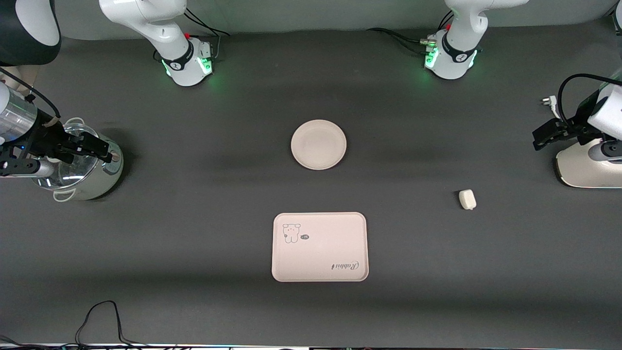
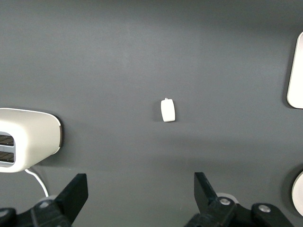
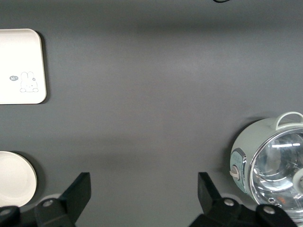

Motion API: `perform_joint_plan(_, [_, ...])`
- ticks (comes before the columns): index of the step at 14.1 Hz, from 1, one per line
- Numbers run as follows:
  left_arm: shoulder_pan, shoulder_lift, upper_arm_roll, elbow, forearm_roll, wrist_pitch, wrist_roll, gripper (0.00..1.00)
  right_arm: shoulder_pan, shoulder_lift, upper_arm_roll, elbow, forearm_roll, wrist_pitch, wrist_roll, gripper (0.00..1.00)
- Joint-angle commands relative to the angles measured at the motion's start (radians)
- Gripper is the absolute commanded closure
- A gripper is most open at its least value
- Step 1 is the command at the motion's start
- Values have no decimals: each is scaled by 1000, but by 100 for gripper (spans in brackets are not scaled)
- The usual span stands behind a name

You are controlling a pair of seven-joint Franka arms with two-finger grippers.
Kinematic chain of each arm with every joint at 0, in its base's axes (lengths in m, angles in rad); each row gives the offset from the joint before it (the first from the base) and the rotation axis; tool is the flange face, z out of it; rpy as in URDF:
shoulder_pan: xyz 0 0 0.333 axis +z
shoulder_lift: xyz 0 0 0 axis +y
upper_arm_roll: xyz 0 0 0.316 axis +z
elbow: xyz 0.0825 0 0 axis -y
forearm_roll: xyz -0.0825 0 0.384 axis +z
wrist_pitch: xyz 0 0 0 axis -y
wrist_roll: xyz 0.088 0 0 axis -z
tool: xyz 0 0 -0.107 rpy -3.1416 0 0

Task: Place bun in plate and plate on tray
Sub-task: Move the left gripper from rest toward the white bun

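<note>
Our left gripper (image 2: 137,201) gapes wide above the toaster (image 1: 585,165); our right gripper (image 3: 144,201), equally wide, hangs over the pot (image 1: 80,165). The small smooth bun (image 1: 467,199) could slip our pinch.

A robotics lab staged as a kitchen: two white arm bases (image 1: 187,63) with green status lights are bolted to a dark matte counter (image 1: 194,243), with loose cables (image 1: 99,321) near its edge. A pot (image 1: 82,167) and a toaster (image 1: 590,165) flank the central plate (image 1: 318,144).
</note>
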Motion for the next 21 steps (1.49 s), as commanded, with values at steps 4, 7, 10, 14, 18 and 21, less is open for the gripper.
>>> perform_joint_plan(4, [-26, 11, 20, 31, -8, -27, 7, 0, 3, -26, 1, -13, -19, -28, -18, 0])
perform_joint_plan(7, [-20, 22, 20, 31, -6, -44, 54, 0, -48, -29, 33, -13, -19, -39, -22, 0])
perform_joint_plan(10, [-17, 40, 20, 33, -11, -33, 88, 0, -100, -39, 91, -15, -13, -59, -22, 0])
perform_joint_plan(14, [-12, 92, 23, 23, -11, -32, 88, 0, -89, -33, 91, -16, -10, -59, -10, 0])
perform_joint_plan(18, [-26, 182, 18, -30, -17, 52, 70, 0, -66, -41, 91, -35, -10, -59, -9, 0])
perform_joint_plan(21, [-15, 185, 18, -197, -66, 221, 73, 0, -66, -44, 83, -50, -10, -59, -12, 0])
